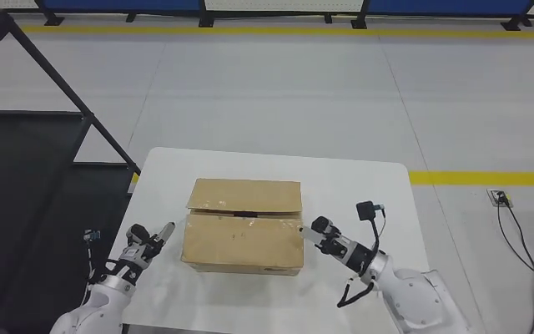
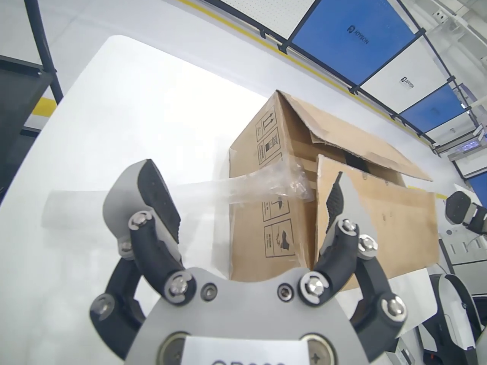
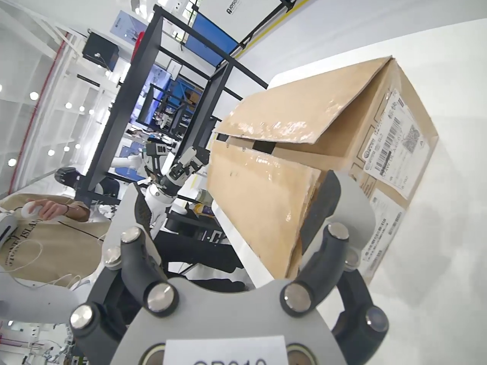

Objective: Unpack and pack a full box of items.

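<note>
Box (image 1: 242, 227) mid-table (image 1: 359, 179), flaps loosely shut.
Left claw (image 1: 154, 231) and right claw (image 1: 314, 228) gape open near its ends, holding nothing. The cardboard is stiff, probably heavy if full, with slick tape (image 2: 266, 184); grip the near flap's (image 1: 242, 244) free edge.

A brown cardboard box (image 1: 243, 225) with nearly shut top flaps (image 1: 244, 196) is blocking the middle of the white table (image 1: 350, 179), leaving bare tabletop stretching past both ends and behind it, crumpled clear tape (image 2: 262, 182) sticking out from its left end
</note>
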### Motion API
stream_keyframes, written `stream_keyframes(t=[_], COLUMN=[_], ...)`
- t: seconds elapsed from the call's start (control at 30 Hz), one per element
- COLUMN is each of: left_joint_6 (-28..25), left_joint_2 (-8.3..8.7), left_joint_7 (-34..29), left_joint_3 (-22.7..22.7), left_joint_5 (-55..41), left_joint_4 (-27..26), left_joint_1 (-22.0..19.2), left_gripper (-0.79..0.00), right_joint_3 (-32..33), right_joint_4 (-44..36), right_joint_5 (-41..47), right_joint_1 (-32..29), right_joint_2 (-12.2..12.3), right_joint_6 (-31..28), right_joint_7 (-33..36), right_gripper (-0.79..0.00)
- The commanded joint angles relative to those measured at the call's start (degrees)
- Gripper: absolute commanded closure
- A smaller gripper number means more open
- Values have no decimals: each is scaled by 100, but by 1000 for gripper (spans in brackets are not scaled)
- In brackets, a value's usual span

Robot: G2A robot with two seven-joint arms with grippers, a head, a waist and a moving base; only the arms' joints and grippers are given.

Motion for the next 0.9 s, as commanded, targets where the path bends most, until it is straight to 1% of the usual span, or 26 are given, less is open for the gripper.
stream_keyframes(t=[0.0,0.1,0.23,0.3,0.43,0.6,0.8,0.87], left_joint_6=[23,47,127,124,122,94,-320,-622], left_joint_2=[2,9,16,22,34,44,78,105], left_joint_7=[-183,-470,-648,-761,-846,-896,-1061,-1312], left_joint_3=[-8,-19,-42,-69,-112,-106,-122,-148], left_joint_5=[-238,-530,-745,-883,-967,-1007,-880,-884], left_joint_4=[8,44,142,175,203,130,-163,-208], left_joint_1=[-89,-204,-291,-325,-347,-339,-169,-97], left_gripper=[-785,-785,-785,-785,-785,-785,-785,-785], right_joint_3=[-78,-189,-372,-477,-509,-384,-158,-106], right_joint_4=[183,528,963,1124,1390,1387,1165,1073], right_joint_5=[45,208,413,730,1448,2253,3200,3350], right_joint_1=[118,363,693,810,1025,1028,856,796], right_joint_2=[-14,-36,-73,-95,-100,-57,58,100], right_joint_6=[-32,-50,4,-68,-342,-763,-1137,-1219], right_joint_7=[-27,43,165,351,951,1719,3115,3569], right_gripper=[-785,-785,-785,-785,-785,-785,-785,-785])
